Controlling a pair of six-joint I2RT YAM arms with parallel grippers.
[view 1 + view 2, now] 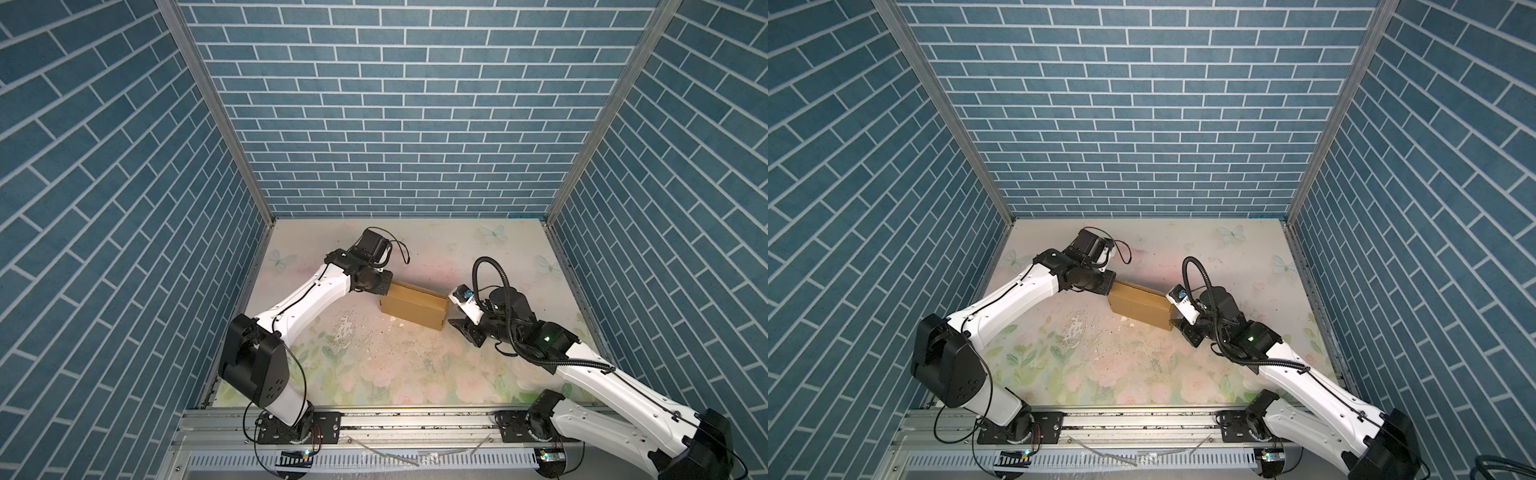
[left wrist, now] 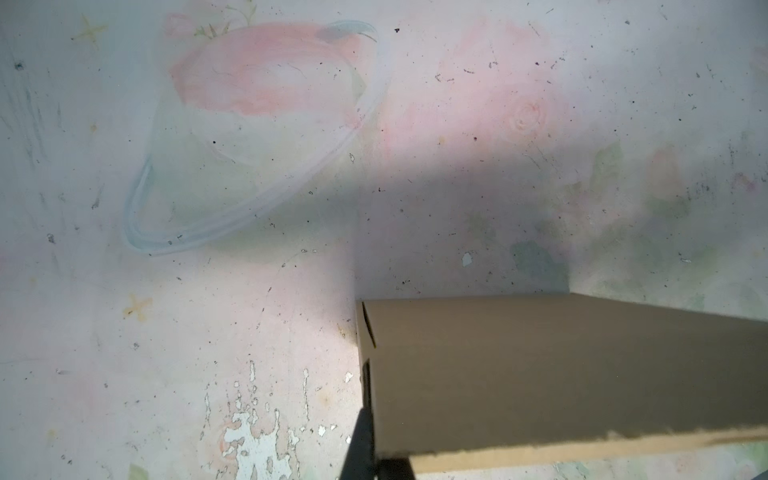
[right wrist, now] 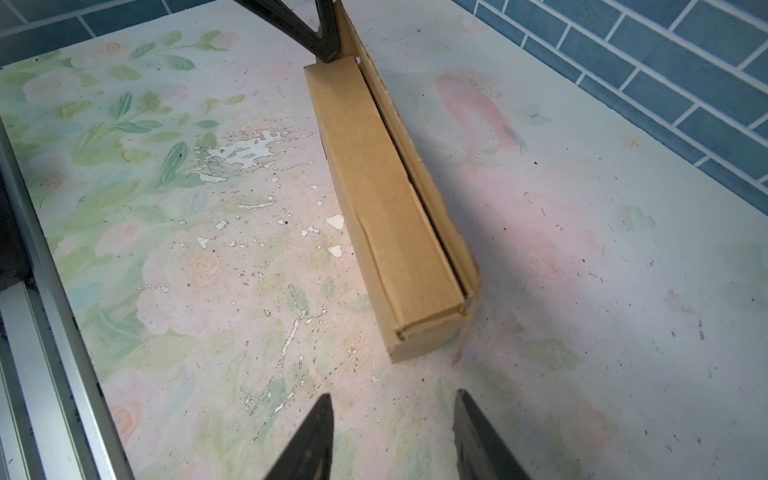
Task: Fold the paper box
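The paper box (image 1: pixel 415 309) (image 1: pixel 1140 309) is plain brown cardboard, folded into a long shallow box that stands on one narrow side at mid-table. Along its upper side a seam gapes between the body and an outer panel (image 3: pixel 419 178). My left gripper (image 1: pixel 384 289) (image 1: pixel 1111 286) (image 3: pixel 330 52) is shut on the cardboard at the box's left end. In the left wrist view one dark finger (image 2: pixel 365 415) lies against the edge of that end of the box (image 2: pixel 540 374). My right gripper (image 3: pixel 392 403) (image 1: pixel 452 316) (image 1: pixel 1173 318) stands open just short of the right end, touching nothing.
The floral table mat (image 1: pixel 374 365) has worn white patches (image 3: pixel 245 151) in front of the box. Blue brick-pattern walls (image 1: pixel 395 124) close in the back and both sides. An aluminium rail (image 1: pixel 395 419) with the arm bases runs along the front edge.
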